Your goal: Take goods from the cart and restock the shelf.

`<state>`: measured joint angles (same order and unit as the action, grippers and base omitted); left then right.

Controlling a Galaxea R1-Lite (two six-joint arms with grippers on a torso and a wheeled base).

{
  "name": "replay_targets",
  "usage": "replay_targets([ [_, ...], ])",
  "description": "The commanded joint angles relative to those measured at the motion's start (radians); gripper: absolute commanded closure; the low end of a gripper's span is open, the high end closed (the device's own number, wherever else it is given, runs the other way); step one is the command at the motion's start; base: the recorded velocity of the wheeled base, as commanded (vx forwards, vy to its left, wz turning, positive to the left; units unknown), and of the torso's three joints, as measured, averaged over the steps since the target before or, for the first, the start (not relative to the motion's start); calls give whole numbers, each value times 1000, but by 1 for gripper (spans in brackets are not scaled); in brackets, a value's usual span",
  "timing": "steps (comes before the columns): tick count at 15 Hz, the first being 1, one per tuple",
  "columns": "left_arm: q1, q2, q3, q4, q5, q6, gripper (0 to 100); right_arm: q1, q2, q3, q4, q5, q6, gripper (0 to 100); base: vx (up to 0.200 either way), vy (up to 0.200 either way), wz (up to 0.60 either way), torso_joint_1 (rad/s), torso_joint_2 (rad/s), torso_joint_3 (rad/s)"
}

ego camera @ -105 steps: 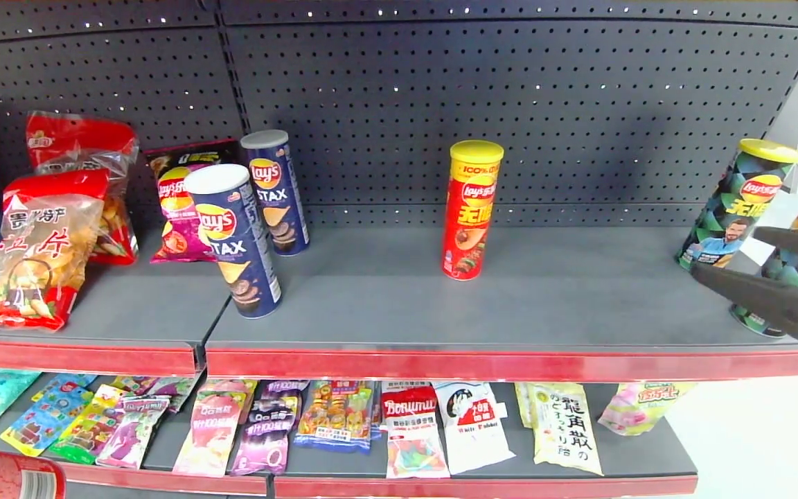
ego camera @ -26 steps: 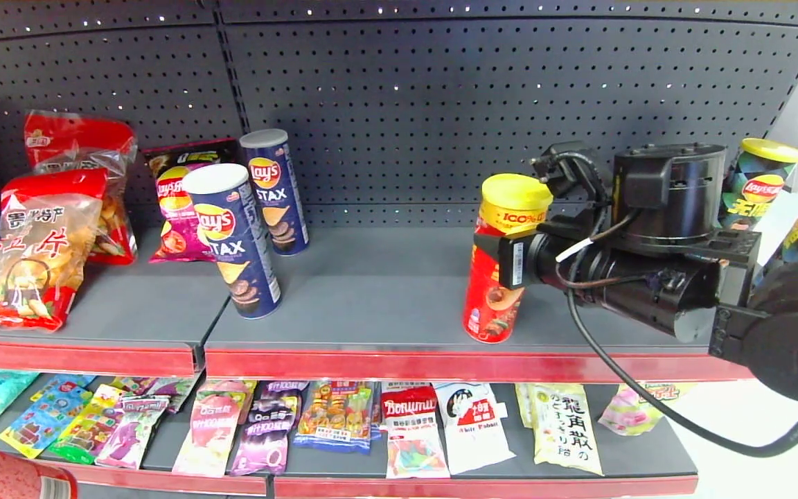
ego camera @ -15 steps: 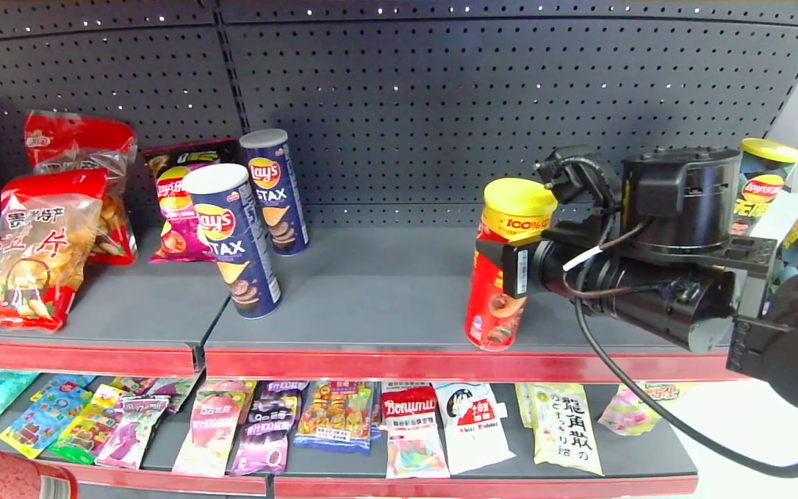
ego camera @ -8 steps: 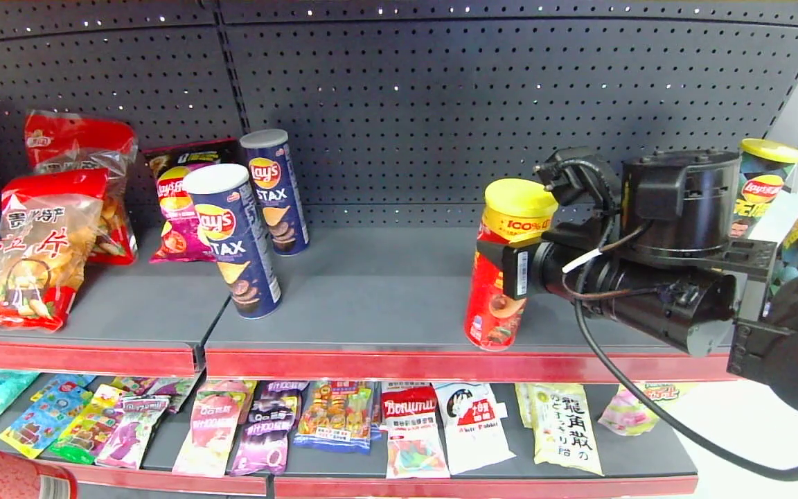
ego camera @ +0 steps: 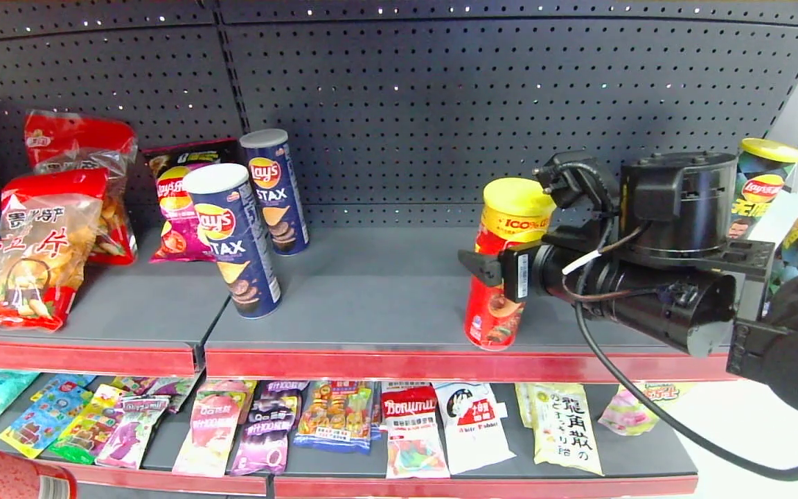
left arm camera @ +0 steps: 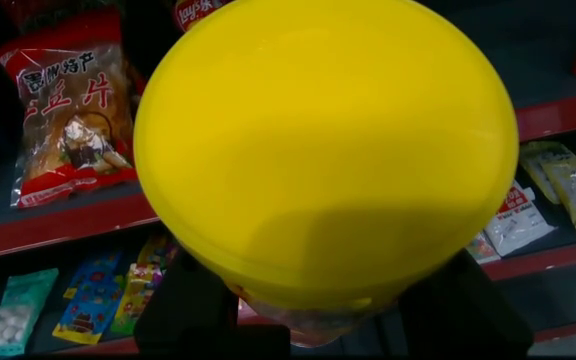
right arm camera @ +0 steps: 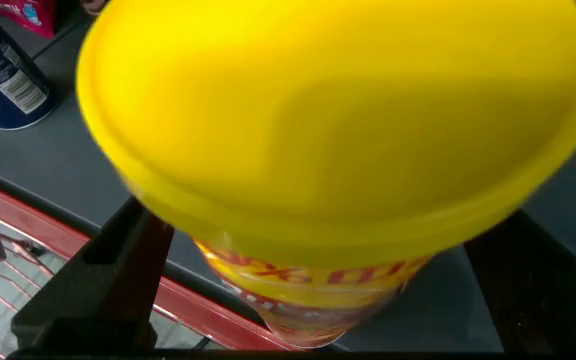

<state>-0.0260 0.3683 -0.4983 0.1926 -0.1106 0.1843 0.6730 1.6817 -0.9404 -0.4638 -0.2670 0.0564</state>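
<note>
Head view showed the red can [ego camera: 490, 312] upright near the front edge of the upper shelf [ego camera: 385, 298], well apart from the blue cans [ego camera: 236, 242]. The right gripper [ego camera: 496, 263] stood around its middle with the jaws spread, so I judged the placing step nearly done. The next move called for a straight pull back without tipping the can. The left gripper [left arm camera: 318, 320] was clamped on a second can [left arm camera: 328, 150], probably the next one to place.
</note>
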Motion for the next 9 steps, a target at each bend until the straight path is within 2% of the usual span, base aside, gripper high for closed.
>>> replay_targets([
  [1, 0, 3, 0, -1, 0, 0, 100, 2, -25, 20, -4, -1, 0, 0, 0, 0, 0, 0, 0, 0],
  [6, 0, 4, 0, -1, -7, 0, 100, 37, -208, 210, -4, 0, 3, 0, 0, 0, 0, 0, 0, 0],
  [9, 0, 6, -3, -1, -11, 0, 100, 23, -349, 344, -7, 19, -1, 0, 0, 0, 0, 0, 0, 0],
])
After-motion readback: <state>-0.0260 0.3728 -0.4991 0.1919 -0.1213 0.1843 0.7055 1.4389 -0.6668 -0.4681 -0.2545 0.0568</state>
